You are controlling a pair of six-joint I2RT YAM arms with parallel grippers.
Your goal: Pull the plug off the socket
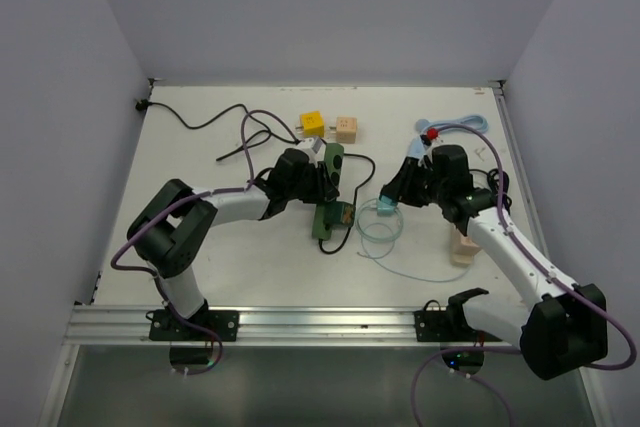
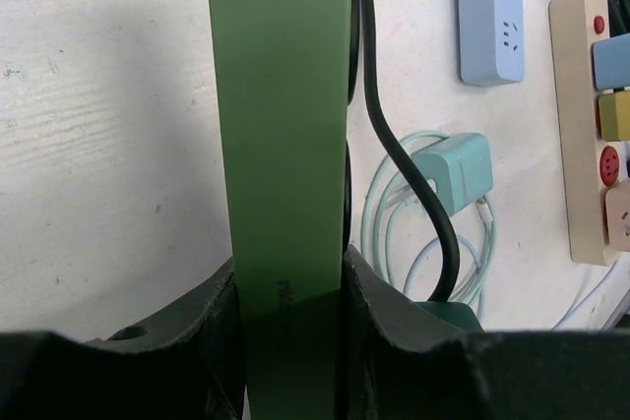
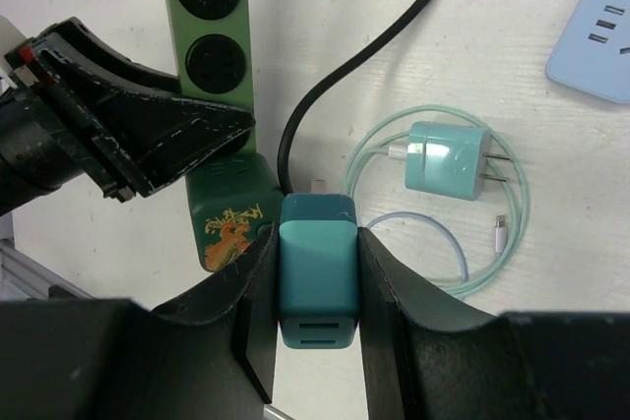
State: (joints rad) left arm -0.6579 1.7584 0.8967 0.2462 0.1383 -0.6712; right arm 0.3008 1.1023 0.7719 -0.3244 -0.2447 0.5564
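Note:
The dark green power strip (image 1: 331, 179) lies at the table's middle. In the left wrist view it is a green bar (image 2: 285, 125) running up from between my fingers. My left gripper (image 2: 290, 327) is shut on it, also in the top view (image 1: 316, 185). Two black round outlets (image 3: 212, 17) face up. My right gripper (image 3: 317, 292) is shut on a teal plug cube (image 3: 317, 268). The cube sits beside a dark green plug block on the strip with an orange picture (image 3: 228, 213), in none of the outlets I see. In the top view, the right gripper (image 1: 392, 197) is right of the strip.
A mint charger (image 3: 448, 156) with a coiled pale cable (image 1: 380, 232) lies by the right gripper. The strip's black cord (image 3: 364, 56) runs past it. A light blue strip (image 2: 489, 12) and a beige strip (image 2: 583, 125) lie to the right. Yellow (image 1: 312, 123) and tan (image 1: 346, 128) cubes sit behind.

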